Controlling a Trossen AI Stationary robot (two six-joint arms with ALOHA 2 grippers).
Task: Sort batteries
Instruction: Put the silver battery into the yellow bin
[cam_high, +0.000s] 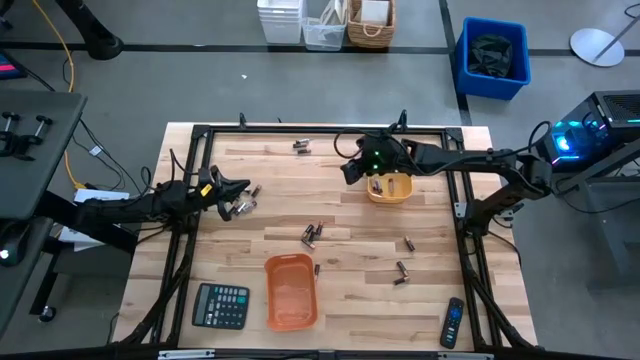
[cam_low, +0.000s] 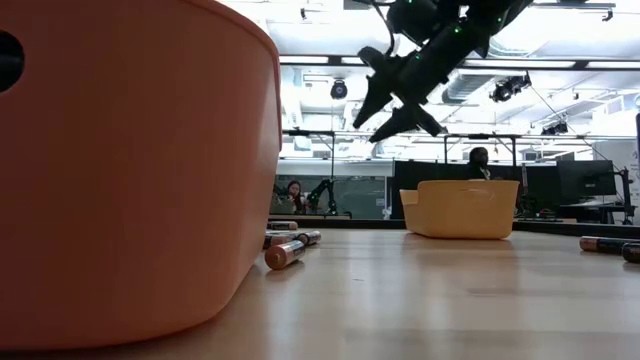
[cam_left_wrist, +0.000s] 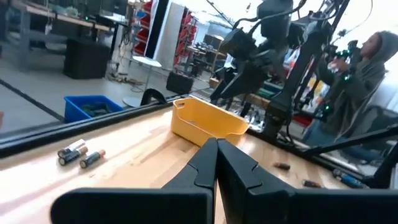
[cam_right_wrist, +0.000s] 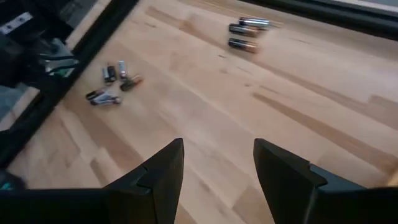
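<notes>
Right wrist view, right hand (cam_right_wrist: 217, 168) spread empty, left wrist view, left hand (cam_left_wrist: 216, 163) pinched closed.

On the desk (cam_high: 250, 170), the middle strip between the two claws lies mostly bare. The yellow tray (cam_high: 390, 188) blocks the 2 o'clock part, with the right claw (cam_high: 352, 170) above its edge. The orange tray (cam_high: 290, 291) and calculator (cam_high: 220, 306) fill 6 to 7 o'clock. Loose batteries (cam_high: 310, 236) dot the centre; more sit at 9 o'clock beside the left claw (cam_high: 238, 190).
</notes>
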